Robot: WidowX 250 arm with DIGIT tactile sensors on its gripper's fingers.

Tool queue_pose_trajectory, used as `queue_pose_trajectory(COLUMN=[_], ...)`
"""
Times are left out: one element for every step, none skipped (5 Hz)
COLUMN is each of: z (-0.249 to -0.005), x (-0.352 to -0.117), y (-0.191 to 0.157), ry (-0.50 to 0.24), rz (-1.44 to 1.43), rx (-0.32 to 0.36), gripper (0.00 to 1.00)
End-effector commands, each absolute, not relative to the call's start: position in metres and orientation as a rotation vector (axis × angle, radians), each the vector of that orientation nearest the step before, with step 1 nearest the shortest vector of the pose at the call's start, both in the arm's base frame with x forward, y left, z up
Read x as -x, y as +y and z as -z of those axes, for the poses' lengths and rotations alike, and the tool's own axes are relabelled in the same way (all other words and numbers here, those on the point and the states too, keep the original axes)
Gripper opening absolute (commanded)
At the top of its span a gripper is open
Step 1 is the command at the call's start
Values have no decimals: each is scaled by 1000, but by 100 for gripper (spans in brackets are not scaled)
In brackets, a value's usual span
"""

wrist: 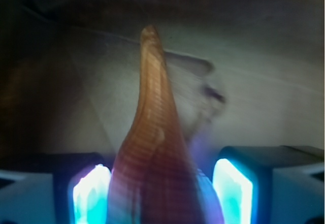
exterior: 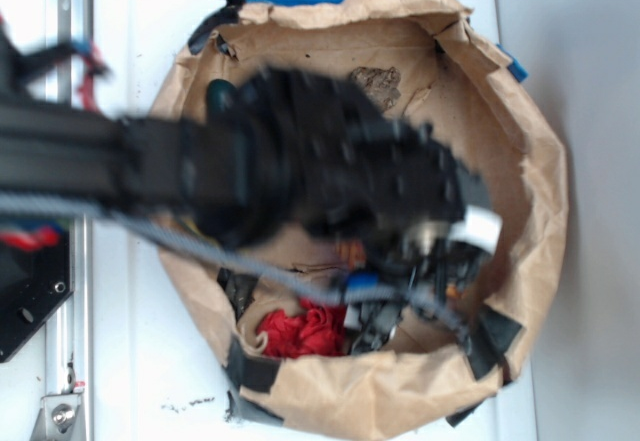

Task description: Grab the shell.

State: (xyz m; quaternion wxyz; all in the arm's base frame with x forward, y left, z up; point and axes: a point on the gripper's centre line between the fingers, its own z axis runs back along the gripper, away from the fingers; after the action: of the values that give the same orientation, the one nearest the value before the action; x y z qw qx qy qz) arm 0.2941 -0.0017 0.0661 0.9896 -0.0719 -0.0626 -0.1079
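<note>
Shell (wrist: pixel 152 153) sits between the two glowing pads (wrist: pixel 91 193) of the robot's hand (wrist: pixel 161 196), seen close up from the wrist camera. It is glossy orange-brown with fine pale bands across it, broad at the near end and narrowing to a pointed tail that reaches away from the camera. The pads stand either side of its wide body; the left one looks to touch it, while a sliver of blue light shows on the right, yet the hand is clenched on the shell.

From the outside camera, the black arm (exterior: pixel 150 166) stretches in from the left over a round basin of crumpled brown paper (exterior: pixel 540 161) taped to a white tabletop (exterior: pixel 130 361). The hand is low inside the basin on its right side, blurred, and it hides the shell from this view. A red cloth (exterior: pixel 300 329) lies just left of the hand, near the basin's front edge.

Judging by this, carrying the gripped shell is the step in hand. The next move calls for carrying on with a firm squeeze on the wide body, then letting go; the smooth, tapered surface could slip out toward the tail
</note>
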Motion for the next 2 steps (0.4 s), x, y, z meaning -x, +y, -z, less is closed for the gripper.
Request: queue_pose_trajectory(z=[-152,-169], x=[-277,-263], y=[43,47], ry=[-174,-182], rz=[76,25], rx=[250,284], gripper=[0,0])
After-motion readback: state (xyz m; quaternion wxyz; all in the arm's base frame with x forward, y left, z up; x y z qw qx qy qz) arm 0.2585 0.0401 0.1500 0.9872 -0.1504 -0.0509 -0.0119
